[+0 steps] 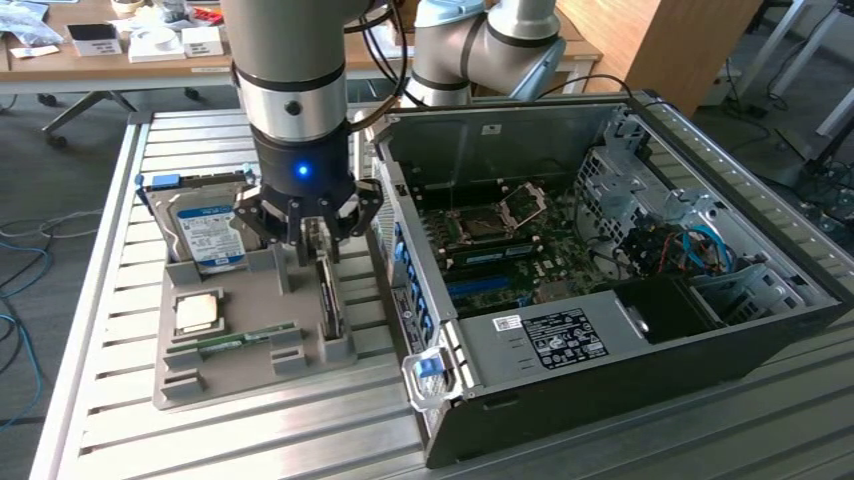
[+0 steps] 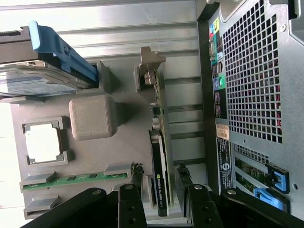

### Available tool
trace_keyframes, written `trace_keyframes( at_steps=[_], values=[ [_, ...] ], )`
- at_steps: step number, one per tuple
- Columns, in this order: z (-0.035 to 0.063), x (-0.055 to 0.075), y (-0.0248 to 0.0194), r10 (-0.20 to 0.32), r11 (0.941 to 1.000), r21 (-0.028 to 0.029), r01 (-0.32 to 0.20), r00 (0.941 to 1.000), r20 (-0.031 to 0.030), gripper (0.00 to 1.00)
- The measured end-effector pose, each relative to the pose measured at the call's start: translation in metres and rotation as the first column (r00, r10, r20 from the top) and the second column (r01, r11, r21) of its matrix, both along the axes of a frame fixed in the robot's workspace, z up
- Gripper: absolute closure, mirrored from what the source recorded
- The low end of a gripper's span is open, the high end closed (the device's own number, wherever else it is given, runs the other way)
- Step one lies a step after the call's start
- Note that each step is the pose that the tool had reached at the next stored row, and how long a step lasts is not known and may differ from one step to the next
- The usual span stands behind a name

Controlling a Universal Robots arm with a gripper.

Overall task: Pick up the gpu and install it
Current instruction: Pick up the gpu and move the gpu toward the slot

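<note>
Ribbed metal forms the tabletop (image 1: 94, 400). At the lower left of the exterior view a grey holder (image 1: 247, 378) lies on it, and at the right stands an open computer case (image 1: 641, 340).

The tool (image 1: 310, 232) hangs just above the holder with its jaws partly open, holding nothing. In the wrist view the two fingers (image 2: 137, 175) stand one on each side of the gpu (image 2: 159, 152), apart from it, so I judge that the step in hand is the grasp. To do it well, the tool should descend straight with the card in the middle between the fingers. It should close on the flat faces at the thicker fan part, not on the thin bare board. The card stands on its edge in a narrow slot, so a tilted pull could jam it; a vertical lift looks safer.

The holder keeps four things:
- a hard drive (image 1: 207, 232) with a blue-white label, leaning upright at the far end
- a square processor (image 1: 198, 313) in a shallow pocket
- a narrow RAM strip (image 1: 238, 341) standing on its long edge near the front
- the gpu in its own slot, on the side nearest the case

Inside the case the motherboard (image 1: 521, 245) lies bare — its processor socket (image 1: 497, 215) looks empty, and I see no card seated there.
</note>
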State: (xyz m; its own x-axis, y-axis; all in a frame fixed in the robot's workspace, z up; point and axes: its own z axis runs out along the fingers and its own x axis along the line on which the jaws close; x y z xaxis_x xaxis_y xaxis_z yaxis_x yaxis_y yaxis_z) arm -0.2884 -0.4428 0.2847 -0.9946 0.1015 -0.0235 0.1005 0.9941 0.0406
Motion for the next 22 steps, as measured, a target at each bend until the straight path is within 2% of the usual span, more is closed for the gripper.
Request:
trace_keyframes(
  at_steps=[7, 22],
  values=[
    [-0.0076, 0.0, 0.0, 0.0, 1.0, -0.0001, 0.0, 1.0, -0.0002, 0.58],
    [-0.0121, 0.003, 0.0, 0.005, 1.0, -0.0002, -0.005, 1.0, -0.0006, 0.58]
  ],
)
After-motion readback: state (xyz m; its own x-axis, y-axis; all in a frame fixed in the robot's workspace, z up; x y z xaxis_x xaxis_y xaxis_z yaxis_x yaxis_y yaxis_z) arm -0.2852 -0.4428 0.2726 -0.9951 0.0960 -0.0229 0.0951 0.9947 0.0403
